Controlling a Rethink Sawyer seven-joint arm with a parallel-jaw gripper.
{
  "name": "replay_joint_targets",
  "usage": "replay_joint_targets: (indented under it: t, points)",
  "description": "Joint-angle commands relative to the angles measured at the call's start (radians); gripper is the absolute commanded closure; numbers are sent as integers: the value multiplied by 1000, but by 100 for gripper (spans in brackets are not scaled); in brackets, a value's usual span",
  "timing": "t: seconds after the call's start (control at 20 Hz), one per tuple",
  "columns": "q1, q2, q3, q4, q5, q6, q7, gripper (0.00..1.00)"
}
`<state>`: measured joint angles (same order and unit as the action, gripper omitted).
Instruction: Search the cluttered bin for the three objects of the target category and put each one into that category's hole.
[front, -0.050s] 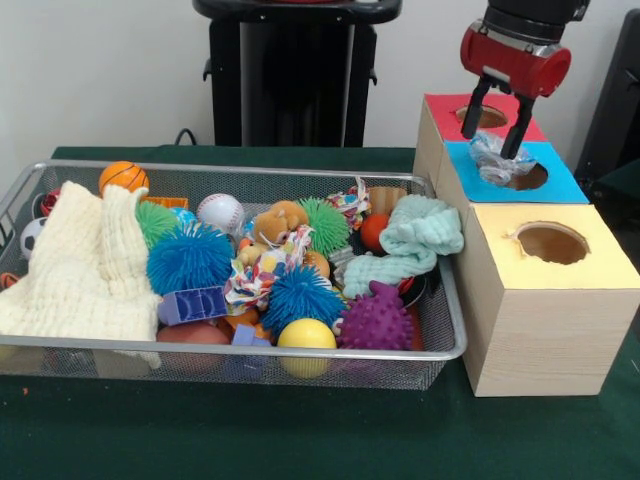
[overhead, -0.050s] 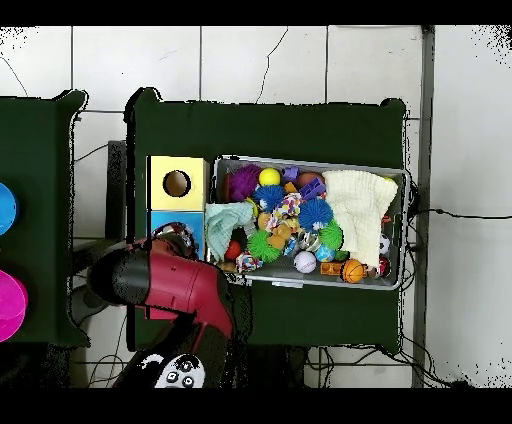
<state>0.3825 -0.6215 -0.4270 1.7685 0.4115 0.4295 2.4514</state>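
Nearest on the green counter (front, -0.050s: 300, 440) sits the wire bin (front, -0.050s: 250, 352), crowded with a yellow ball (front, -0.050s: 306, 335), a purple spiky ball (front, -0.050s: 377, 320), blue spiky balls (front, -0.050s: 190, 258), a cream cloth (front, -0.050s: 80, 270) and a mint cloth (front, -0.050s: 415, 240). Right of it stands the wooden box (front, -0.050s: 545, 330) with yellow, blue and red tops. Over the blue hole (front, -0.050s: 525, 178) the tool (front, -0.050s: 497, 125) hangs with fingers spread, a crumpled clear wrapper (front, -0.050s: 492, 160) just below them at the hole's rim.
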Motion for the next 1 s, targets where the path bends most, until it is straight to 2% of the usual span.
replay_joint_targets:
  t: [0.05, 0.4, 0.55, 0.8, 1.0]
  points:
    - [-38, 42, 94, 63, 15, -39, 154, 0]
    - [-61, 61, 158, 96, 20, -101, 146, 0]
    - [-68, 76, 184, 97, 19, -97, 137, 0]
    - [-78, 78, 200, 91, 6, -48, 112, 0]
    - [-71, 65, 195, 82, 3, 38, 114, 0]
